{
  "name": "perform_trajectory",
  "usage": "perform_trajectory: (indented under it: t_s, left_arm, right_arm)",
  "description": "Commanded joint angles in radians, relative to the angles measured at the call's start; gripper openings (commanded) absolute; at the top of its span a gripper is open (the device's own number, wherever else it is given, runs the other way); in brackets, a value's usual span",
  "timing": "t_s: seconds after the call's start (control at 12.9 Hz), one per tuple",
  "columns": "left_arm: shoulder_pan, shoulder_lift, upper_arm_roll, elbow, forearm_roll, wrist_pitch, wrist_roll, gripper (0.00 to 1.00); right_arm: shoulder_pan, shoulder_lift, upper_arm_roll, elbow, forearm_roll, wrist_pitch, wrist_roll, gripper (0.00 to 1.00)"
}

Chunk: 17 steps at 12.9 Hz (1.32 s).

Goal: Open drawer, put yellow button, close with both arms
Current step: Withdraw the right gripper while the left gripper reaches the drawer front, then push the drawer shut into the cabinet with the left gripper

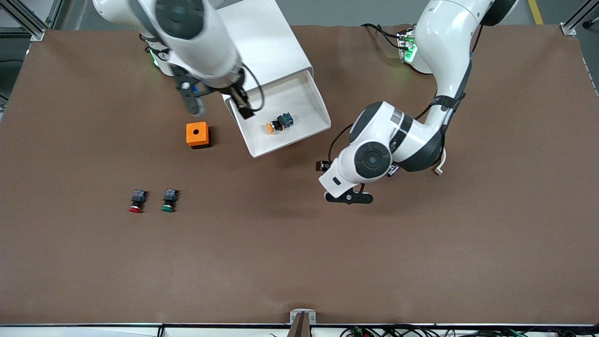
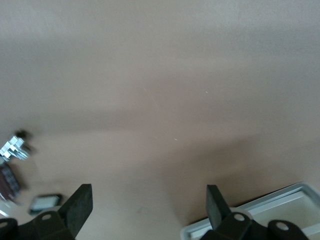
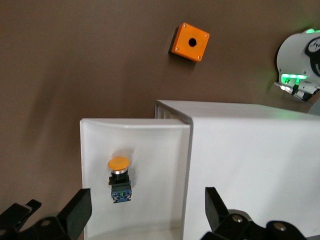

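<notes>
The drawer (image 1: 292, 140) stands pulled out of the white cabinet (image 1: 266, 42). The yellow button (image 1: 279, 122) lies on its side on the drawer floor, touching nothing else. My right gripper (image 1: 217, 104) hangs open over the drawer's edge toward the right arm's end, with nothing between its fingers. In the right wrist view the yellow button (image 3: 119, 177) lies in the drawer (image 3: 135, 132) below the open right gripper (image 3: 147, 207). My left gripper (image 1: 348, 197) is well above bare table beside the drawer's front corner. It is open and empty in its own view (image 2: 150, 205), where that drawer corner (image 2: 280, 205) shows.
An orange box (image 1: 197, 135) with a round hole sits beside the drawer, toward the right arm's end. A red-capped button (image 1: 136, 201) and a green-capped button (image 1: 169, 200) lie side by side, nearer the front camera. Brown table (image 1: 299, 262) spreads all round.
</notes>
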<state>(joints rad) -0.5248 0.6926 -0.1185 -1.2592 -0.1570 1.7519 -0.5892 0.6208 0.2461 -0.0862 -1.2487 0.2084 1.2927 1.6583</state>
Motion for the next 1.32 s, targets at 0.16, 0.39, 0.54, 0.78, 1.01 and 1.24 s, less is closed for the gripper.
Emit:
perform_trajectory:
  t_s: [0.16,0.39,0.54,0.78,1.01,1.24]
  left_arm:
    - [-0.095,0.013,0.003,-0.009,-0.038,0.066,-0.314,1.00]
    - [-0.144,0.019,0.000,-0.008,-0.048,0.089,-0.414,1.00]
    - [-0.188,0.019,0.002,-0.008,-0.079,0.112,-0.486,1.00]
    - [-0.250,0.013,0.002,-0.008,-0.081,0.129,-0.573,1.00]
    - [-0.287,0.010,-0.009,-0.008,-0.110,0.142,-0.633,1.00]
    - [-0.320,0.005,-0.016,-0.005,-0.119,0.153,-0.676,1.00]
  right_arm:
    - [-0.261,-0.170,0.013,-0.093,-0.047,-0.119,-0.633,1.00]
    - [-0.424,-0.260,0.013,-0.213,-0.107,-0.073,-1.001,1.00]
    - [-0.515,-0.298,0.011,-0.296,-0.118,-0.009,-1.188,1.00]
    - [-0.628,-0.314,0.010,-0.409,-0.168,0.133,-1.453,1.00]
    - [-0.700,-0.306,0.010,-0.443,-0.181,0.241,-1.638,1.00]
    - [-0.702,-0.301,0.011,-0.431,-0.237,0.295,-1.657,1.00]
